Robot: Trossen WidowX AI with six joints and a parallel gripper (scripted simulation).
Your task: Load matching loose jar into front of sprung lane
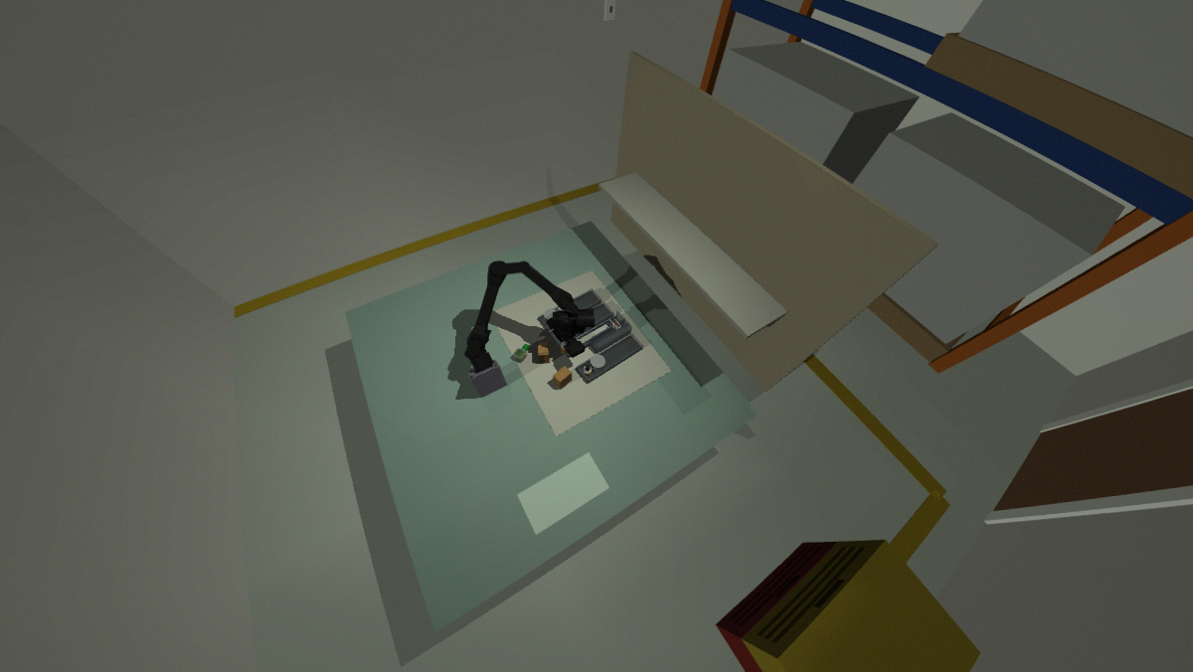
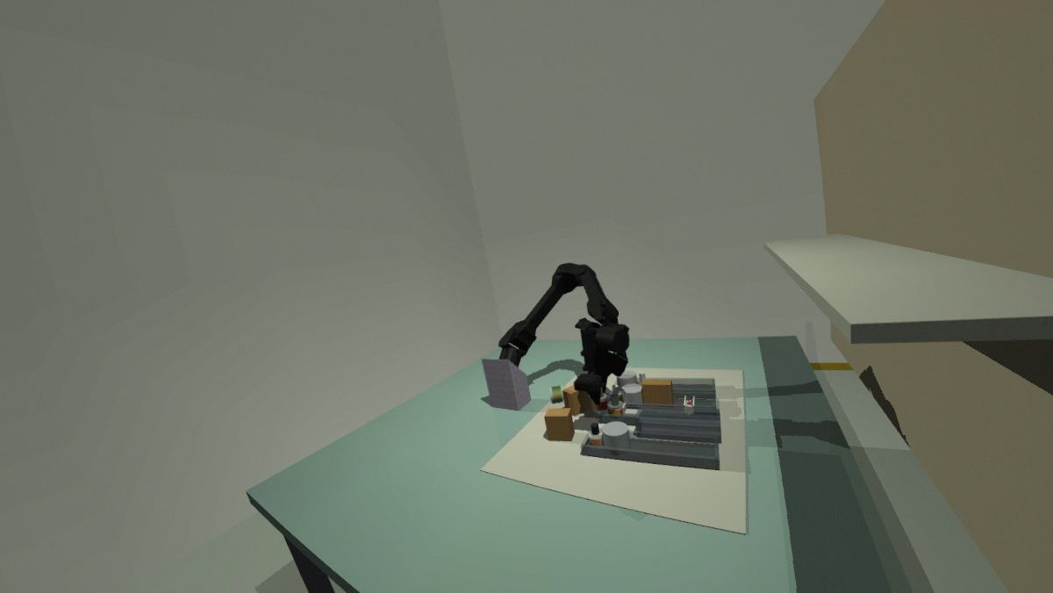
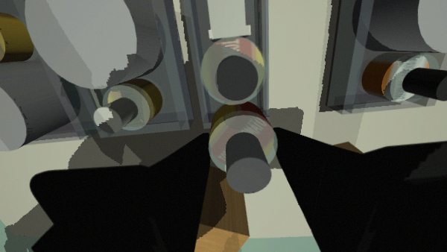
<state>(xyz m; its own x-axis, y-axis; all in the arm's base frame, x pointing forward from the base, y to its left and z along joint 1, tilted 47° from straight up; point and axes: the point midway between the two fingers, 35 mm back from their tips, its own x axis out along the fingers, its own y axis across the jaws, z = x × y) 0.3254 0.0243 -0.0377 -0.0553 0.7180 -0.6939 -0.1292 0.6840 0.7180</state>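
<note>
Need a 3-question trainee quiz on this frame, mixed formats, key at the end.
1. True or false: the jaws are shut on a jar with a dark grey cap.

2. Multiple choice: in the wrist view, what touches or nearly touches the far side of the lane jar?
A) a wooden block
B) the white pusher
C) a jar with a white cap

3. Fill in the blank: in the wrist view, the jar at the right, lying beyond the strip of mat, has an ______ band and a black cap.

Key: 1. true; 2. B; 3. orange
</note>
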